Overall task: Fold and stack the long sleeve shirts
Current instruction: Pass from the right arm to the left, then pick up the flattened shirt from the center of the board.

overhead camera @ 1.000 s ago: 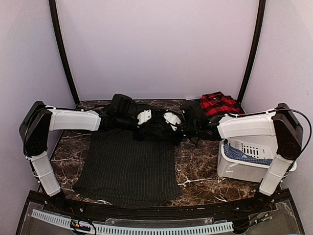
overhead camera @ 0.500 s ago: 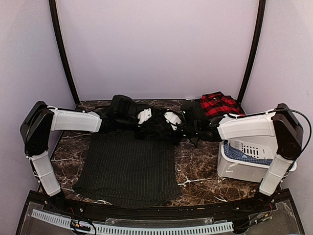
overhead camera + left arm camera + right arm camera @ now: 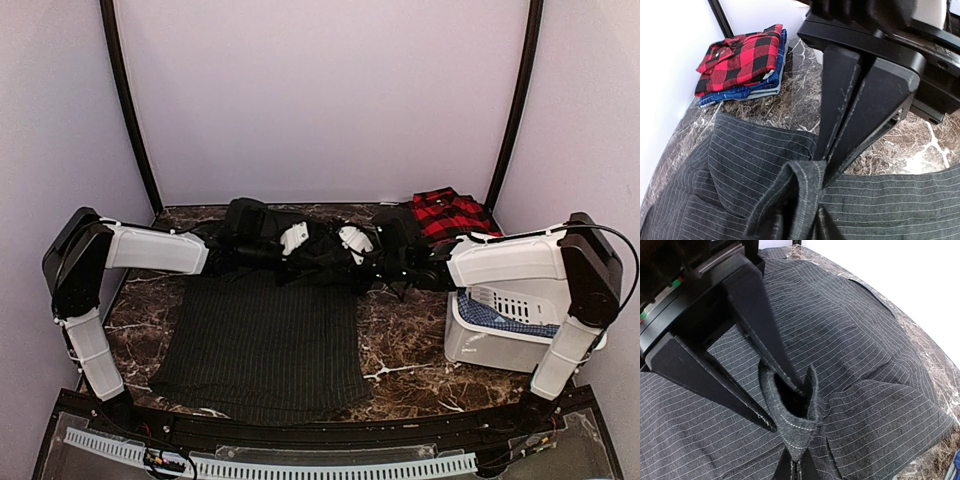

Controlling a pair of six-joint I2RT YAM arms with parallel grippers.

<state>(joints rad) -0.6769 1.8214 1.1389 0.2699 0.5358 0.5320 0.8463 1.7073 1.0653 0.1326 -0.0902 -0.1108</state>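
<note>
The dark pinstriped long sleeve shirt [image 3: 260, 340] lies flat on the marble table, with its far end bunched between my two grippers. My left gripper [image 3: 316, 250] reaches in from the left. Its jaws have narrowed onto a raised fold [image 3: 805, 190] of that shirt, one finger inside the fold and one outside. My right gripper [image 3: 330, 252] faces it and is shut on the same fold [image 3: 795, 440] a little nearer its own side. The red-and-black plaid shirt [image 3: 445, 212] lies folded on top of a small stack at the far right corner.
A white plastic bin [image 3: 490, 345] holding blue cloth stands at the right, under my right arm. The plaid shirt [image 3: 740, 55] rests on folded blue garments [image 3: 765, 82]. Walls enclose the table on three sides.
My left jaws have closed in on the fold. Both grippers have stayed in place. The shirt's flat body has not moved.
</note>
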